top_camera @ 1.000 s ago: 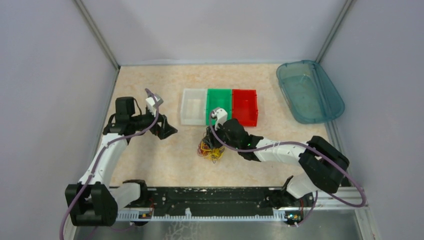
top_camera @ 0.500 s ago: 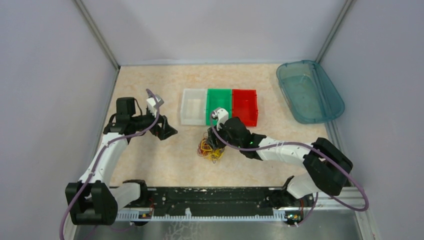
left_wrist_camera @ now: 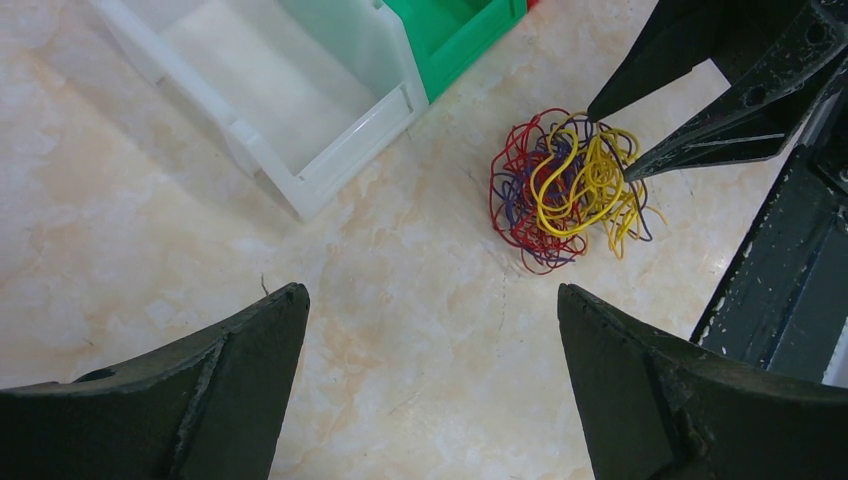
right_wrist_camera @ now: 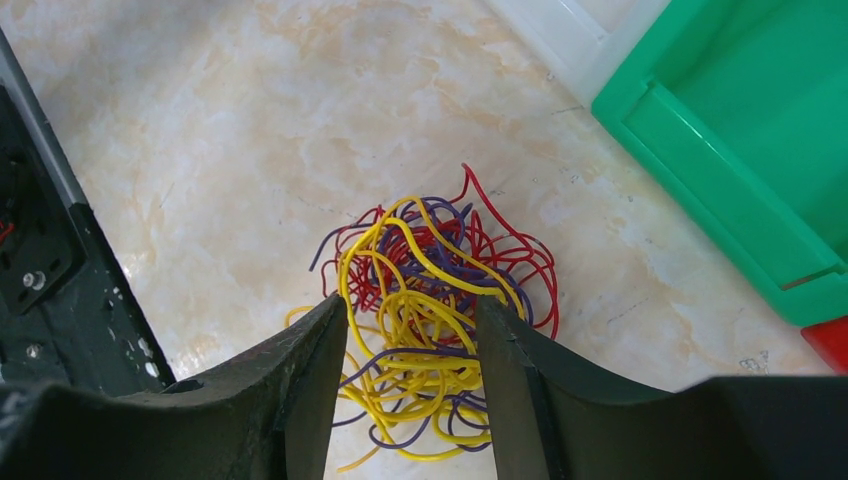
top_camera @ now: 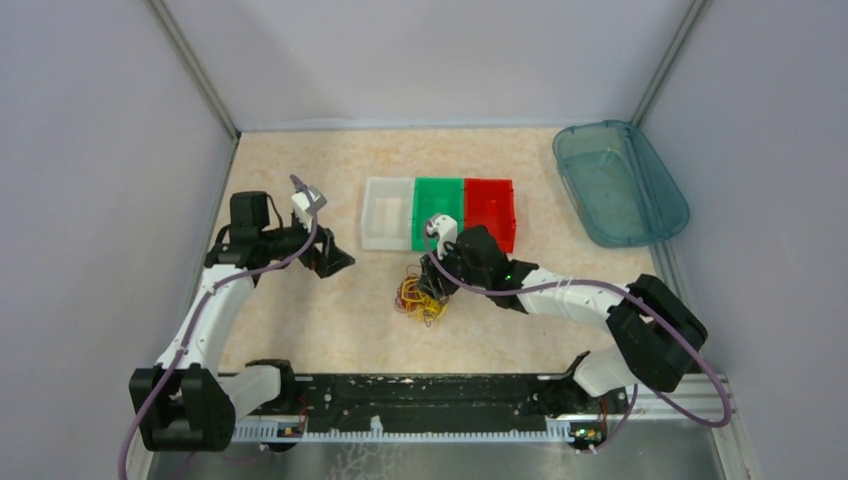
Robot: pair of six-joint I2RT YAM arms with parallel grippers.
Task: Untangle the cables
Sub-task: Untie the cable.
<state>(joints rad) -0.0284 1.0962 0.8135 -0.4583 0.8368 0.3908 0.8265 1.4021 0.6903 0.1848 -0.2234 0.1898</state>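
The cables, one red, yellow and purple tangle, lie on the table just near of the green bin. The right gripper stands half parted, its fingers astride the yellow loops, clamping nothing. The left gripper hangs spread wide, well left of the tangle. Since a second ago the right wrist has swung slightly toward the bins; the tangle has stayed put
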